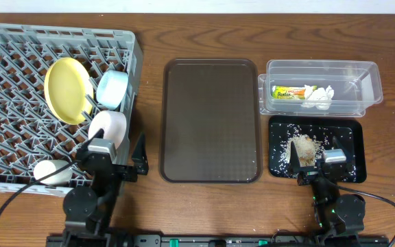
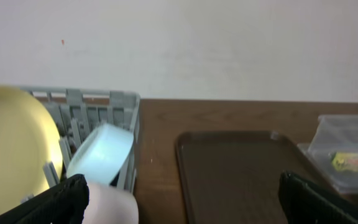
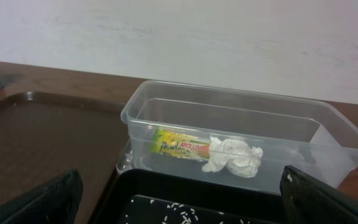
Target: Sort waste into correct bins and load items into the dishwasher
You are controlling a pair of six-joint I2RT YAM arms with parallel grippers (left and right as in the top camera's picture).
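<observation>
The grey dish rack point(image 1: 19, 62) stands at the left and holds the yellow plate point(image 1: 67, 89), the light blue bowl point(image 1: 112, 89) and the white bowl point(image 1: 108, 127), all on edge. The plate point(image 2: 11, 143), the blue bowl point(image 2: 101, 152) and the white bowl point(image 2: 114, 205) also show in the left wrist view. The clear box point(image 1: 362, 75) holds the snack wrapper point(image 1: 288, 91) and the tissue point(image 1: 319, 96); both also show in the right wrist view, the wrapper point(image 3: 179, 147) and the tissue point(image 3: 232, 157). The black tray point(image 1: 348, 134) carries rice grains. My left gripper point(image 1: 110, 161) point(image 2: 185, 205) is open by the rack's front right corner. My right gripper point(image 1: 319, 161) point(image 3: 182, 205) is open over the black tray's front. No chopsticks show.
The dark brown serving tray point(image 1: 210, 116) lies between the rack and the bins. A white rounded item point(image 1: 52, 171) sits in the rack's front left. A brownish lump point(image 1: 306, 149) lies on the black tray. A pale wall stands behind the table.
</observation>
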